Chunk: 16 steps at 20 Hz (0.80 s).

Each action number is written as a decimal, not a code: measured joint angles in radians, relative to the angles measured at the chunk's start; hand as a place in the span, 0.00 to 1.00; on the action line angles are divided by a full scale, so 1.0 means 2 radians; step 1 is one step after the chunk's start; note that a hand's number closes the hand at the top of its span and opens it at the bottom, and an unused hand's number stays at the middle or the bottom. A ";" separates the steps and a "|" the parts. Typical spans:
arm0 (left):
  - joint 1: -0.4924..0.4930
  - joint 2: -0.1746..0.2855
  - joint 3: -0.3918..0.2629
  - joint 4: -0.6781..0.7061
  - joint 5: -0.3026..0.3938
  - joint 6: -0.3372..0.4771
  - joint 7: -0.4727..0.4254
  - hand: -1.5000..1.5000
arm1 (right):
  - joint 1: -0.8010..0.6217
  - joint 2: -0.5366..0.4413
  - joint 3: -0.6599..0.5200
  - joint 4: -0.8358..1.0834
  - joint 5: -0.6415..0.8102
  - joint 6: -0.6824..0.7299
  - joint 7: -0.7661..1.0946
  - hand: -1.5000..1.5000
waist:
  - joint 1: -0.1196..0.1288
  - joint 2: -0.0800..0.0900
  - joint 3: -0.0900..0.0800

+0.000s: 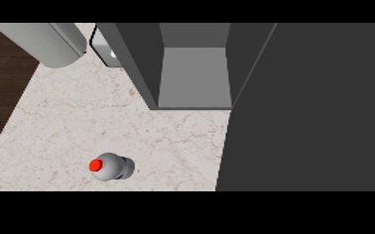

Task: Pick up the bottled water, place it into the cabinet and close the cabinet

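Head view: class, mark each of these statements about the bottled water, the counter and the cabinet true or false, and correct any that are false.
1. The bottled water rests on the counter. True.
2. Its cap is blue. False: the cap is red.
3. The cabinet is open, with its inside showing. True.
4. The bottled water is already inside the cabinet. False: it is on the counter, apart from the cabinet and nearer the view's lower edge.
5. The counter is pale with a marbled pattern. True.
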 measured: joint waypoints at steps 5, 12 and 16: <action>-0.017 -0.025 -0.014 0.006 -0.015 0.000 0.010 0.00 | -0.007 -0.007 0.003 0.000 0.002 -0.008 0.010 0.00 | -0.001 0.000 0.000; -0.069 -0.060 -0.053 0.036 -0.110 0.005 0.024 0.00 | -0.003 -0.016 0.010 0.000 0.005 -0.013 0.004 0.00 | -0.006 0.001 0.000; -0.107 -0.082 -0.074 0.072 -0.181 0.006 0.022 0.00 | -0.021 -0.016 0.010 -0.001 0.005 -0.022 0.019 0.00 | -0.007 0.002 0.000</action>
